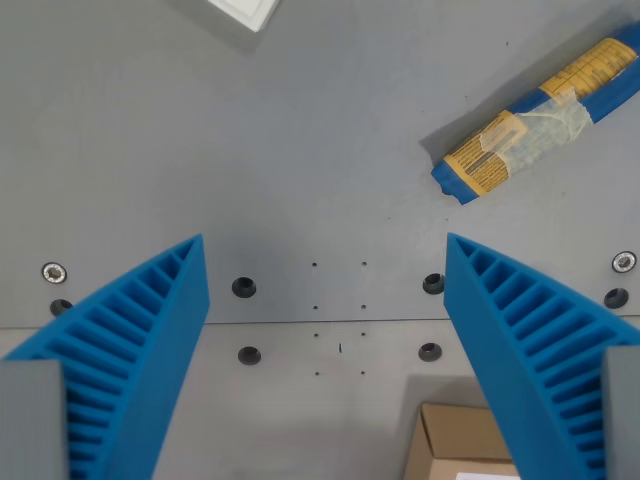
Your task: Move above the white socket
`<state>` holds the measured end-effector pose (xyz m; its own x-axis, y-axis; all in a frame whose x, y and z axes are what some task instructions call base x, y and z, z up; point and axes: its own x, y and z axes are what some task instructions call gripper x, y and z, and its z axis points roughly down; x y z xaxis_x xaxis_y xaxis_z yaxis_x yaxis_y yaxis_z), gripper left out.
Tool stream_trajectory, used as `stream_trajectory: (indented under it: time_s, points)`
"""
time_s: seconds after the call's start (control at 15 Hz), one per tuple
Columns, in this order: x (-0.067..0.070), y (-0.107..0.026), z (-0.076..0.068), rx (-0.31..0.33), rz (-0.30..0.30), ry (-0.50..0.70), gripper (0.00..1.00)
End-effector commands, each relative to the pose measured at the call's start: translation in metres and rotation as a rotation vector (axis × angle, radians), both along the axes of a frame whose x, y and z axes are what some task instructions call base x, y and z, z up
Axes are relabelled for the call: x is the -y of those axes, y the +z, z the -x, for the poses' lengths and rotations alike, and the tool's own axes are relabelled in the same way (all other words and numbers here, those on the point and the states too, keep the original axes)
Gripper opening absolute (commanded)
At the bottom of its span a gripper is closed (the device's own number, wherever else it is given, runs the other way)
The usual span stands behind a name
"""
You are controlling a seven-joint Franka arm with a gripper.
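Wrist view: white socket (243, 12) barely visible at top edge, likely rigid plastic; gripper (325, 262) open, empty.

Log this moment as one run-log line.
gripper: open, empty | white socket: at top edge, mostly cut off, not yet under gripper | blue packet: upper right | cardboard box: bottom

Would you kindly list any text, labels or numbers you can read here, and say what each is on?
No text is legible.
Blue packet: yellow label with dark print, too blurred to read.
Cardboard box: a white label at the bottom edge, cut off, nothing readable.
White socket: no visible marking.
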<state>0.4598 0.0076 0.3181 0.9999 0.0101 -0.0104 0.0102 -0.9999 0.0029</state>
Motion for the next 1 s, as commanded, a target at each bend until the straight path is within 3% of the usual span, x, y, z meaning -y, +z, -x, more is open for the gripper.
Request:
stream_trajectory:
  time_s: [0.07,1.0]
  points:
    - [0.0,0.002,0.0,0.005,0.0,0.0,1.0]
    - [-0.0021,-0.0054,-0.0058,0.017,0.002,-0.084,1.0]
